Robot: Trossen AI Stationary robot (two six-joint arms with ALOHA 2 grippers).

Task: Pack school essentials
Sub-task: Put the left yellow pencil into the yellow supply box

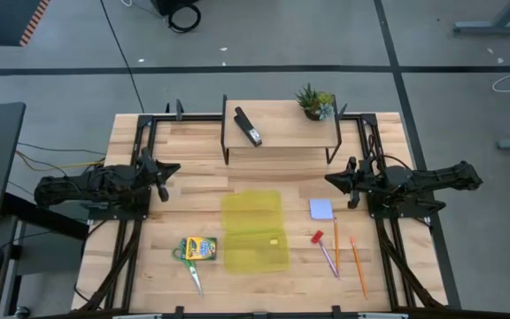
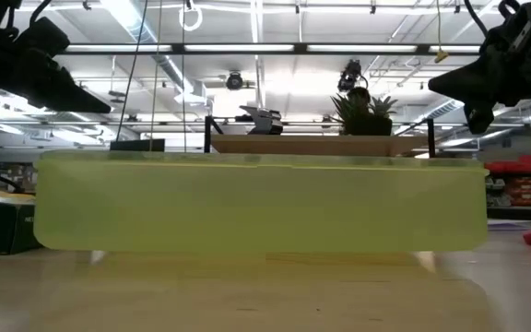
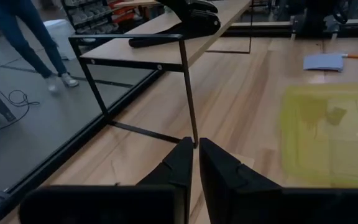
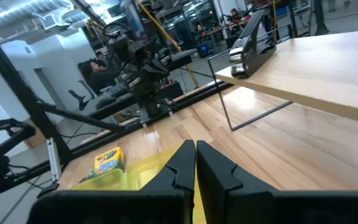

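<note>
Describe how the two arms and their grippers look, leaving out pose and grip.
Both arms are dark, nearly black, built of chunky jointed segments. The left gripper and the right gripper each end in two black, wedge-shaped fingers that taper to narrow tips. Thin dark cables trail from the left arm's base. No coloured markings show.

Overhead, table-level and two wrist cameras all share the yellow case [image 1: 254, 232].

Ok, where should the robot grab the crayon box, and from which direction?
Judging by its pose, grip the crayon box across its two long sides, coming straight down. It lies flat on the table, overlapping the scissors, with the yellow tray alongside. The left gripper, shut, is nearer.
</note>
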